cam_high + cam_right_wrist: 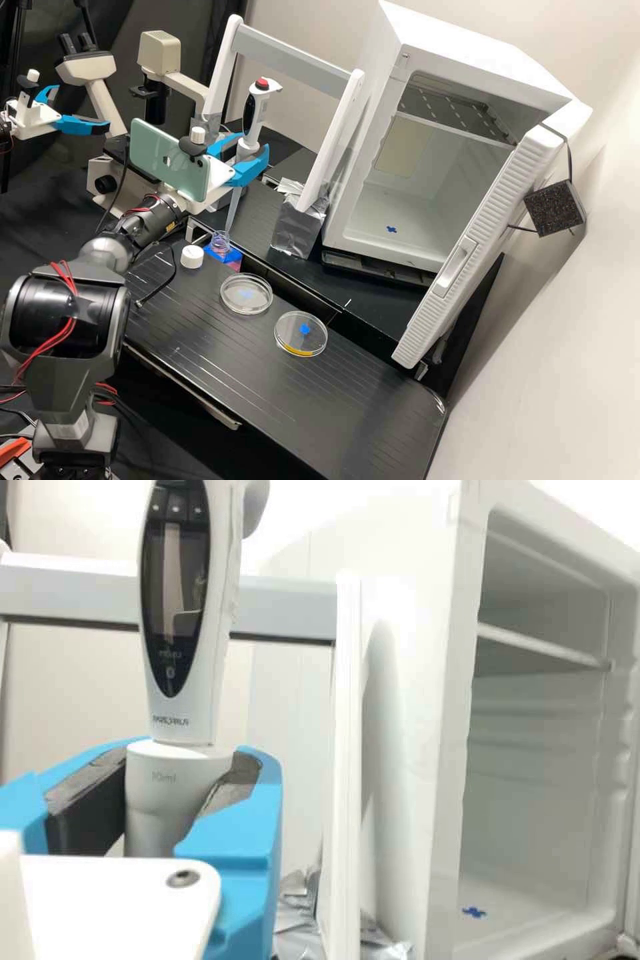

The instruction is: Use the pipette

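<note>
Upright in the high view, the white pipette with a red button is held by my gripper, whose blue fingers are shut on its lower body. Its slim clear tip points down to the mouth of a small clear vial on a blue stand; whether the tip is inside, I cannot tell. In the wrist view, the gripper has its dark pads against both sides of the pipette, below the dark display.
A white cap lies beside the vial. Two clear dishes sit on the black bench. A white frame with foil-wrapped feet and an open white cabinet stand behind; a microscope is at the left.
</note>
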{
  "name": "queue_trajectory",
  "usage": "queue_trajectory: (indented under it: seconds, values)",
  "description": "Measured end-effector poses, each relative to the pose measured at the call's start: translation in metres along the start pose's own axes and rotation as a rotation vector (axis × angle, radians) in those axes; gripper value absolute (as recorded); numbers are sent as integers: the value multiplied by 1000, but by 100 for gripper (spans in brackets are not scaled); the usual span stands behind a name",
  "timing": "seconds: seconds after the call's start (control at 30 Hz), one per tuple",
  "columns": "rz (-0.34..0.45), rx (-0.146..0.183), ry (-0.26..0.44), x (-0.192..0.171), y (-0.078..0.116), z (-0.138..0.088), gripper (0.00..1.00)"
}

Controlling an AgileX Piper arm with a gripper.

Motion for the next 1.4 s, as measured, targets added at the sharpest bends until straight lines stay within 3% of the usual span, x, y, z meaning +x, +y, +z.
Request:
queue_trajectory:
  seconds: [0.57,1.1,1.4]
  values:
    - [-67,28,-16,-10,-20,7,0]
    - [-179,-69,-67,-20,-57,28,0]
    - [-183,-66,-99,-21,-60,32,0]
